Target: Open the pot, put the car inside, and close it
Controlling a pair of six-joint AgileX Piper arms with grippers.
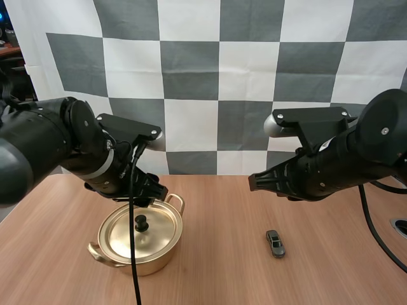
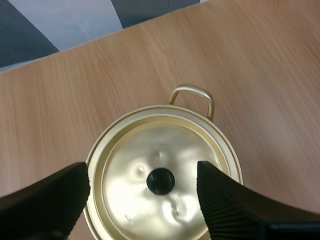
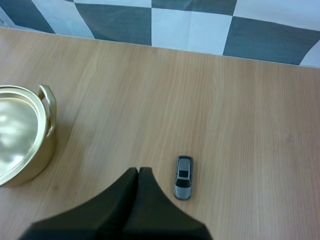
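A golden pot [image 1: 156, 254] stands on the table at the left, its lid [image 1: 130, 238] on and topped by a black knob [image 1: 140, 222]. My left gripper [image 1: 151, 192] hovers over the pot's lid. In the left wrist view my left gripper [image 2: 142, 172] is open, its fingers apart on either side of the knob [image 2: 160, 181] and above the lid [image 2: 150, 150]. A small grey toy car [image 1: 275, 243] lies on the table at the right. My right gripper [image 1: 253, 182] hangs above and to the left of it. My right gripper [image 3: 138, 172] is shut on nothing, well above the table.
The wooden table [image 1: 216, 273] has bare surface between pot and car. The pot's looped handle [image 2: 192, 95] points away from my left gripper. The pot [image 3: 25, 150] sits well off from the car in the right wrist view.
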